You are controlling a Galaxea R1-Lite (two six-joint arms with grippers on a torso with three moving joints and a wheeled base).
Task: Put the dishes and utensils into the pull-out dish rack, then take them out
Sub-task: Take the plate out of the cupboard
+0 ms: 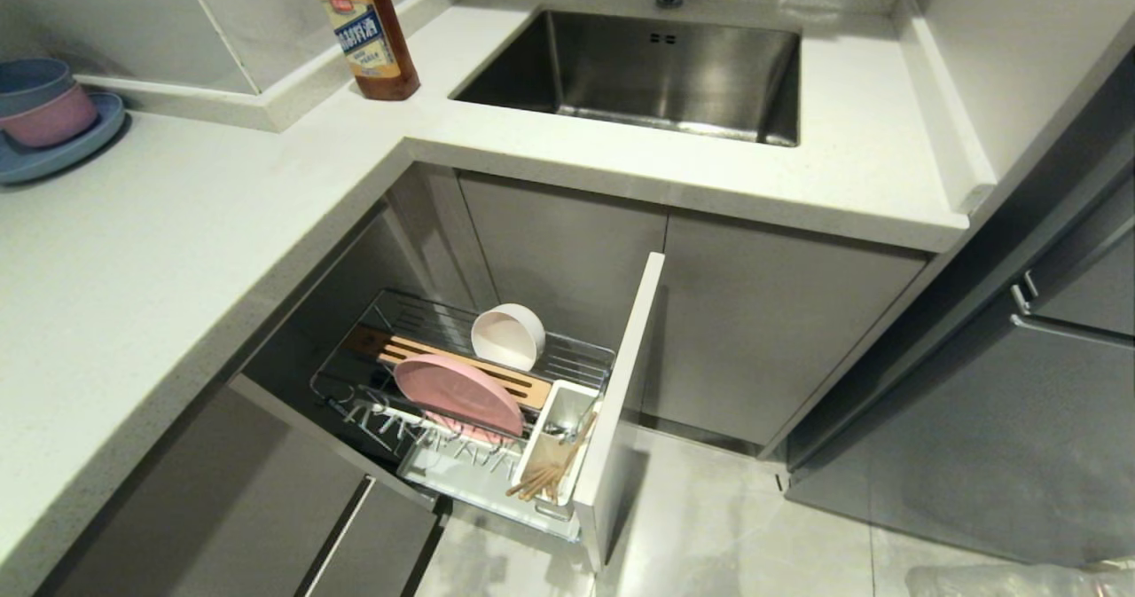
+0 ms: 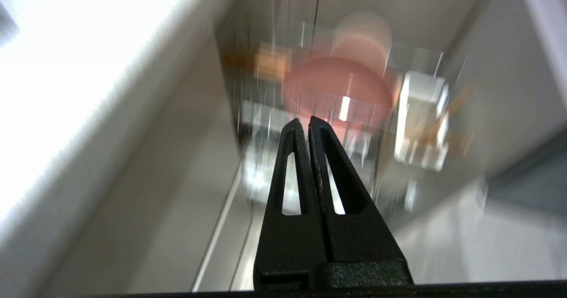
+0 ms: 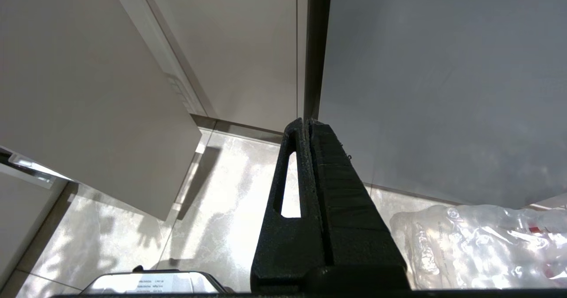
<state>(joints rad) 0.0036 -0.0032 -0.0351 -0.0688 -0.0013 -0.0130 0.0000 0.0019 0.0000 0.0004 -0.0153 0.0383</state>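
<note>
The pull-out dish rack (image 1: 585,353) stands drawn out below the counter. A pink oval plate (image 1: 457,393) stands on edge in its wire prongs. Behind it the cream-white bowl (image 1: 507,335) rests tilted on the wires. Chopsticks (image 1: 550,473) lean in the white utensil cup (image 1: 557,420); the spoon cannot be made out. Neither arm shows in the head view. My left gripper (image 2: 306,120) is shut and empty, pointing at the blurred pink plate (image 2: 339,83) from a distance. My right gripper (image 3: 306,121) is shut and empty above the floor.
On the counter (image 1: 177,224) stand a sauce bottle (image 1: 363,25) and, at the far left, small blue and pink bowls (image 1: 40,105) on a blue plate. The sink (image 1: 656,74) lies behind. A clear plastic bag (image 3: 483,245) lies on the floor at the right.
</note>
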